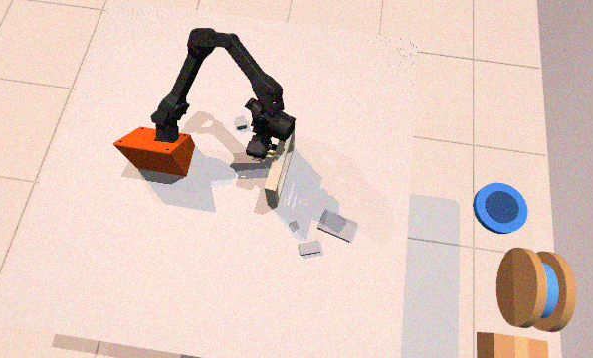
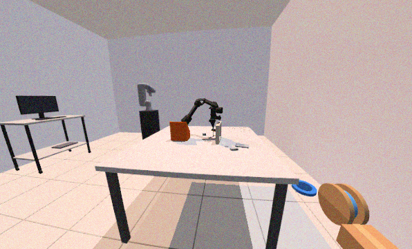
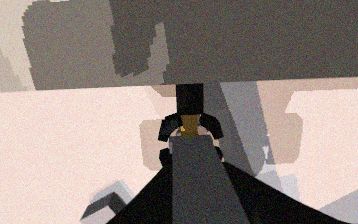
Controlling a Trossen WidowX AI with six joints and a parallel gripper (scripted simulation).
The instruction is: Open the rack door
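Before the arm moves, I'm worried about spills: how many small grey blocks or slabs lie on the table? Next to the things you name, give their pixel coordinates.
4: a pale grey block (image 1: 241,120) (image 2: 204,134) (image 3: 100,204) left of the door; a tiny grey cube (image 1: 294,226), flat grey slab (image 1: 338,227) (image 2: 242,146) and small grey block (image 1: 310,248) (image 2: 233,149) right. More may be hidden.

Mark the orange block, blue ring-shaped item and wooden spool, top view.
Orange block (image 1: 152,140) (image 2: 179,131): top and exterior views, top face and side.
Blue ring-shaped item (image 1: 480,219): top view, rim.
Wooden spool (image 1: 517,288): top view, near disc.

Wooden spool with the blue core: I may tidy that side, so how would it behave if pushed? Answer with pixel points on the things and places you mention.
The wooden spool (image 1: 517,288) (image 2: 334,204) would probably roll, since its round flanges (image 1: 567,293) (image 2: 364,204) stand on edge. It looks stiff, with thick wooden discs. Tipping seems less likely, with two flanges spaced apart.
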